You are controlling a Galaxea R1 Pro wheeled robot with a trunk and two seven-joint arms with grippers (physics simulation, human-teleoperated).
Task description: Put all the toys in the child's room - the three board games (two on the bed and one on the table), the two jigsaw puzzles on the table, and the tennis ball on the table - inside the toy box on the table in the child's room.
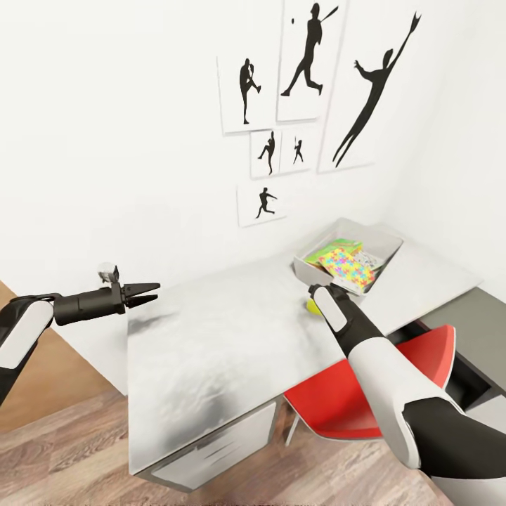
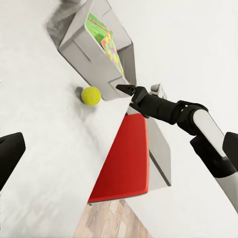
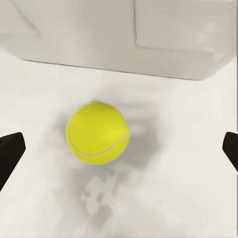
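Right hand [image 3: 119,146]: fingers spread wide, poised directly above the small yellow-green tennis ball [image 3: 97,132], not touching it. The ball rests on the light grey surface [image 1: 232,337], just beside the near wall of the shallow light grey toy box [image 1: 385,240]. The box holds a flat multicoloured jigsaw puzzle [image 1: 348,268] over bright printed items. Left hand [image 1: 151,293]: fingers parted, empty, held off the surface's far-left edge, well apart from the ball.
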